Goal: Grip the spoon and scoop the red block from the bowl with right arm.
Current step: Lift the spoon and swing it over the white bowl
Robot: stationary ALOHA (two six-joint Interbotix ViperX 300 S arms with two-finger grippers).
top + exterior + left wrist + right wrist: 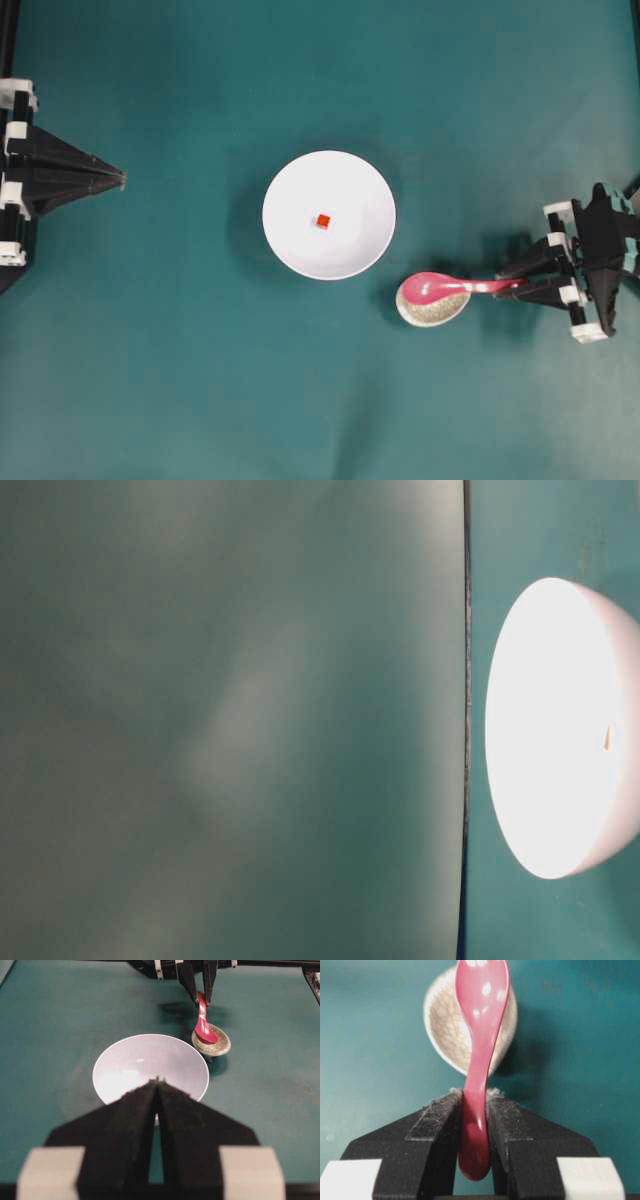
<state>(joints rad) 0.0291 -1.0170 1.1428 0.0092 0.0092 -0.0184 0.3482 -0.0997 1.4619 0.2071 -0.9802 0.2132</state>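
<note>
Near the middle of the green worktop (180,400) sits the white bowl (329,215), and the red block (322,221) lies on its floor close to the centre, touching nothing else. Toward the worktop's right edge, just beside the bowl but apart from its rim, rests a small speckled dish (432,310). The pink spoon (450,288) has its scoop over that dish, open side up, while its handle runs out toward the right edge. Whether the scoop touches the dish or hangs just above it cannot be told from these views.

The right gripper (512,287) has its jaws closed narrowly on the spoon's handle; the right wrist view shows the padded fingers (435,1120) pressed against both sides of the handle (474,1130), whose rounded end pokes out behind them. The spoon (479,1035) reaches forward from the jaws, with the dish (445,1025) beneath its scoop. From the left wrist view the same grip appears at the far side of the worktop, the spoon (203,1025) sloping down from the jaws to the dish (217,1047).

The left gripper (122,179) hangs by the worktop's left edge, well apart from the bowl, pointing toward it with its jaws brought together to a thin slit and holding nothing. The table-level view shows the bowl's bright inside and part of its outer wall (560,730) against the green surface, with a small orange speck of the block.
</note>
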